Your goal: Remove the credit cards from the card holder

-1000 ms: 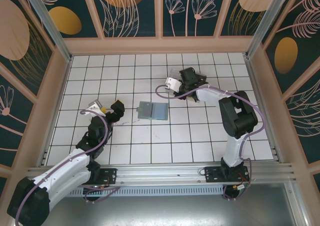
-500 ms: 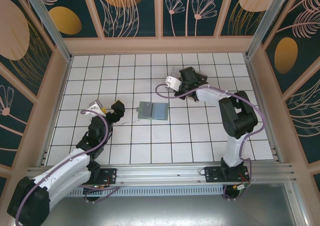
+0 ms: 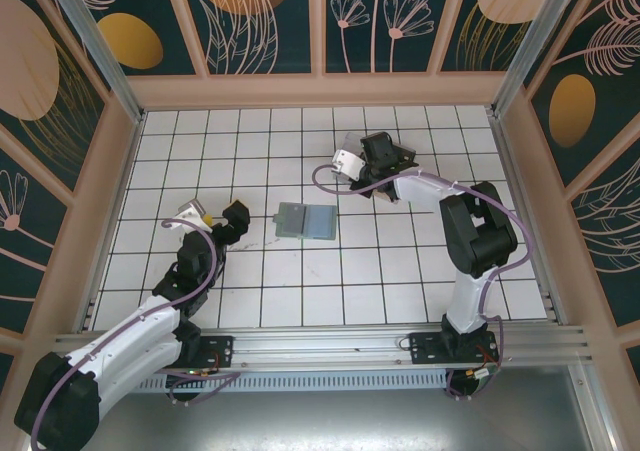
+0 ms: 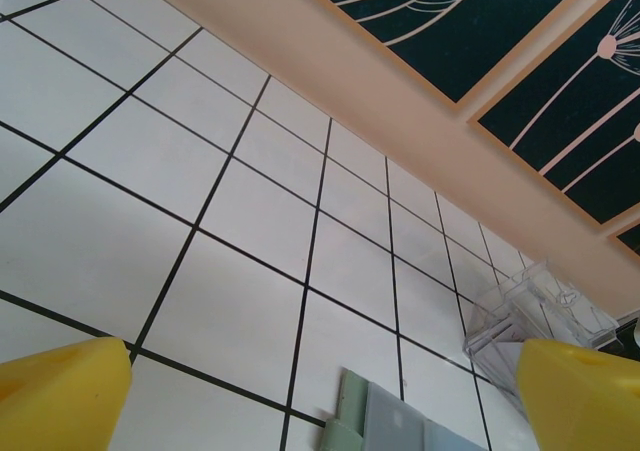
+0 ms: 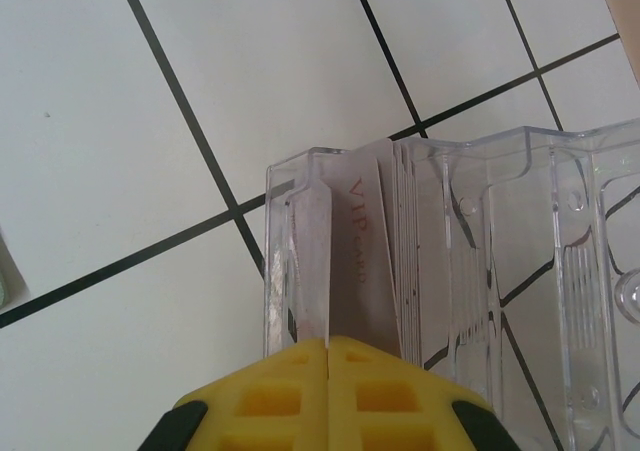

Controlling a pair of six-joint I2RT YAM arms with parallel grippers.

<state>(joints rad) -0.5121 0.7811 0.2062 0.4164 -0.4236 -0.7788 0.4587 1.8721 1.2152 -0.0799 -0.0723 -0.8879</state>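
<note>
The card holder [image 3: 303, 221] lies open and flat near the middle of the table [image 3: 330, 291], just where it lay a second ago. To its left, the left claw [image 3: 213, 214] stays spread wide. Beyond it to the right, the right claw [image 5: 328, 356] has closed. Its fingers are pressed together at the clear tray [image 5: 500, 231], perhaps nipping the white card [image 5: 365, 261] standing inside.

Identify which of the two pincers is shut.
The right pincer, yellow fingers pressed together at the clear tray; the left pincer has its fingers wide apart.
</note>
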